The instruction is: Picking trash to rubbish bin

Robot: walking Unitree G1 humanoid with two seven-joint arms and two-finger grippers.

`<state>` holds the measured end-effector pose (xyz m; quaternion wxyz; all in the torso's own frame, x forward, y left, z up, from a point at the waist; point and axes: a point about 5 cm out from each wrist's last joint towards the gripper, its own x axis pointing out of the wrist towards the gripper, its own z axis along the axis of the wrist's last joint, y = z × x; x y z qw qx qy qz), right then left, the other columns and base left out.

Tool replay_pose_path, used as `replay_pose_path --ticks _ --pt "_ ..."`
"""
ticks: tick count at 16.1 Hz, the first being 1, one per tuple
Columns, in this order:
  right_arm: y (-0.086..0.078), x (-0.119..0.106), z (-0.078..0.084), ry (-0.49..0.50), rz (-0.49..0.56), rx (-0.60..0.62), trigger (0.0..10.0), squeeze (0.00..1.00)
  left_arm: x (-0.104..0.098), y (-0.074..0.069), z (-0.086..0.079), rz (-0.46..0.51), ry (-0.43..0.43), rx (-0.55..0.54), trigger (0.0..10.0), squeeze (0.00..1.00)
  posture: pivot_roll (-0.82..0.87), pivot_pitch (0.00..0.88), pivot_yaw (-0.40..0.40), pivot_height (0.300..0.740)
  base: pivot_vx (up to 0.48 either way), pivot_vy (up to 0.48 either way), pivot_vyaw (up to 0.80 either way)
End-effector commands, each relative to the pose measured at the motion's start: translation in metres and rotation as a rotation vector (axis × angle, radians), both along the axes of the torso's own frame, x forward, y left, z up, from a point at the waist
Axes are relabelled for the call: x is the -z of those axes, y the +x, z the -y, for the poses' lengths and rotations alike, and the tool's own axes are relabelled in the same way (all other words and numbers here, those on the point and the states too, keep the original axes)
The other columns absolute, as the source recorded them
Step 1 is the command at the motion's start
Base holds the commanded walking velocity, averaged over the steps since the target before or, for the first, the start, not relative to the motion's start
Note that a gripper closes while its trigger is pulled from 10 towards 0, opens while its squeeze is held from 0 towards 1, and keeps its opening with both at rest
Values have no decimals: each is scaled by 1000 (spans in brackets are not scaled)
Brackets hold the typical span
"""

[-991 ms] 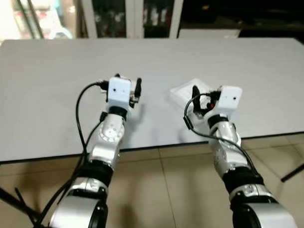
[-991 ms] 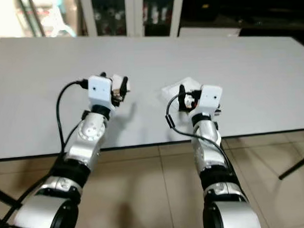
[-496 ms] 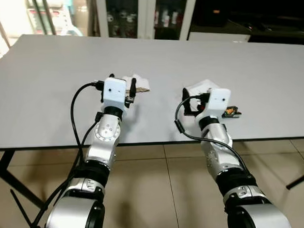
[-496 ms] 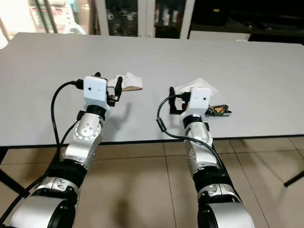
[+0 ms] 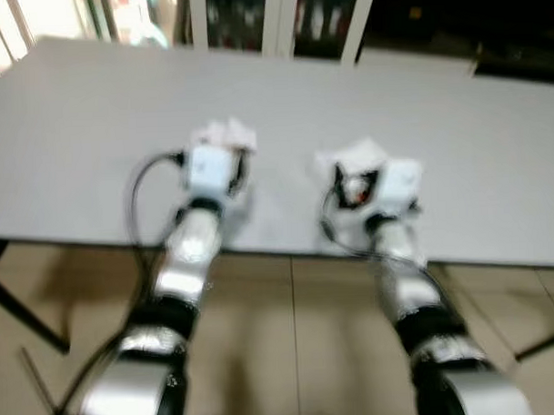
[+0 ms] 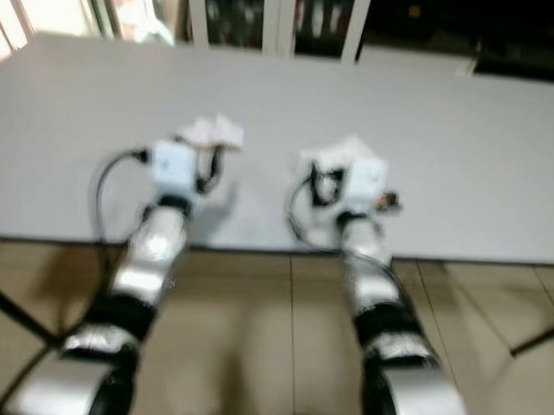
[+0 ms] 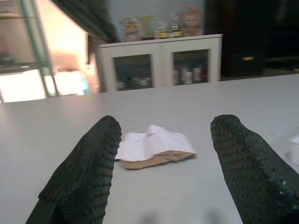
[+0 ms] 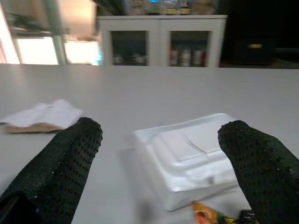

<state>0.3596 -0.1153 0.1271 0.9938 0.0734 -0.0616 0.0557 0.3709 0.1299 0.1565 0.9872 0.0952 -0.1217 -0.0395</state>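
A crumpled white and brown paper (image 7: pixel 154 150) lies on the grey table (image 5: pixel 92 132), a short way beyond my left gripper (image 7: pixel 167 126), which is open and holds nothing. A white plastic clamshell box (image 8: pixel 194 156) lies just ahead of my right gripper (image 8: pixel 163 128), also open, its fingers either side of the box. A small orange wrapper (image 8: pixel 210 217) lies against the box's near side. In the blurred eye views both arms reach over the table's front edge, towards the paper (image 5: pixel 224 134) and the box (image 5: pixel 357 156).
White glass-door cabinets (image 5: pixel 252 17) stand behind the table. Tiled floor (image 5: pixel 282 353) lies below the front edge, with dark table legs at the left (image 5: pixel 16 308) and right (image 5: pixel 546 344).
The whole picture has shifted and blurred, so the camera moved. The paper, partly hidden behind the left wrist one second ago, shows beyond it now. Both arms keep their reach over the table edge.
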Motion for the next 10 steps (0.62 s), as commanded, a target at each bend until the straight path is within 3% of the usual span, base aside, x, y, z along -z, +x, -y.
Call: replay_pose_path --ticks 1,6,10 --pt "1 -1 11 -9 0 26 10000 0 -1 0 12 0 -11 28 10000 0 -52 46 -85 740 0 -450 0" --pt "0 1 11 -6 -5 30 10000 0 -1 0 15 -4 -8 39 10000 0 -57 50 -76 740 0 -446 0" --pt "0 1 11 -3 -4 28 10000 0 -1 0 13 -6 -19 37 10000 0 -56 49 -76 740 0 -68 0"
